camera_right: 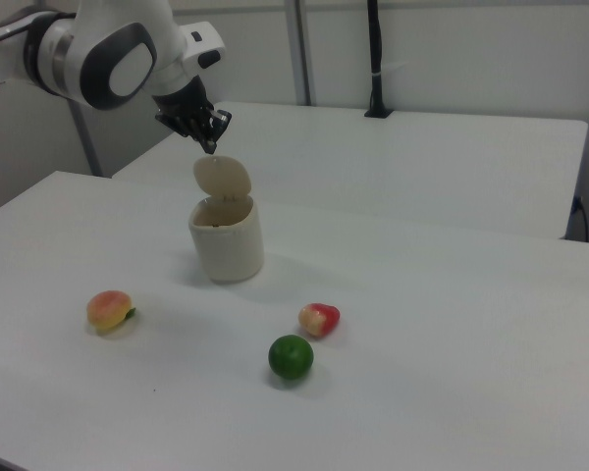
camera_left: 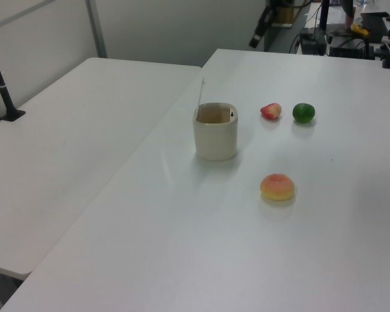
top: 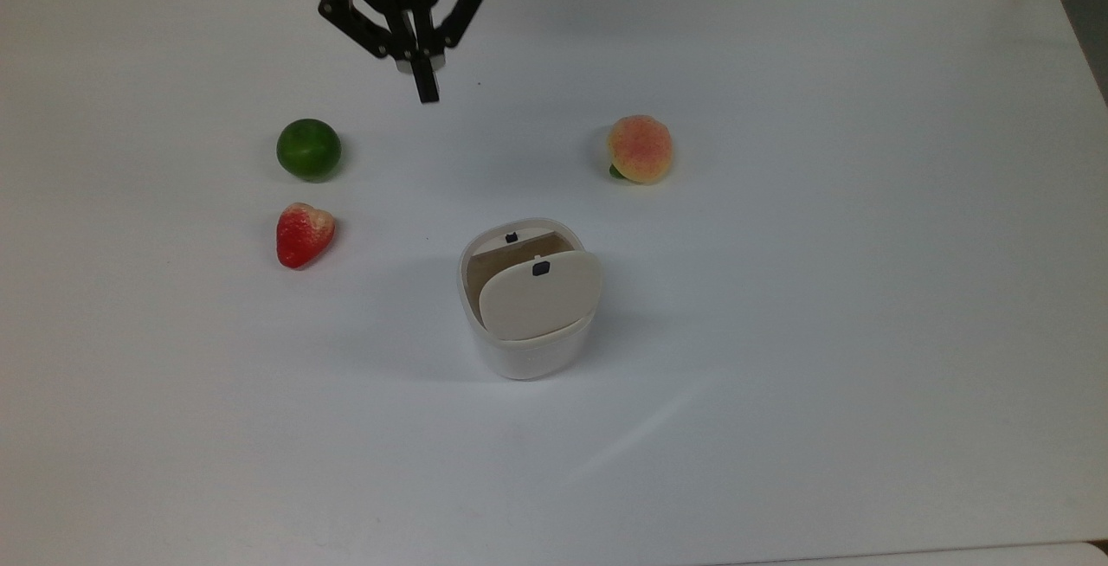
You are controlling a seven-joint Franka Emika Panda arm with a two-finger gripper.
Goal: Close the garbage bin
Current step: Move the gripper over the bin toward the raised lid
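Note:
The garbage bin is a small white tub in the middle of the table. Its cream lid stands raised, leaving the brown inside showing; a small black mark sits near the lid's upper edge. In the right view the bin has its lid upright. In the left view the bin shows the lid edge-on. My black gripper hangs well beyond the bin toward the top view's upper edge, fingers shut and holding nothing. In the right view the gripper is just above and left of the lid top, apart from it.
A green lime and a red strawberry lie to the top view's left of the bin. A peach lies up and to the right. A second white table adjoins on the left view's left.

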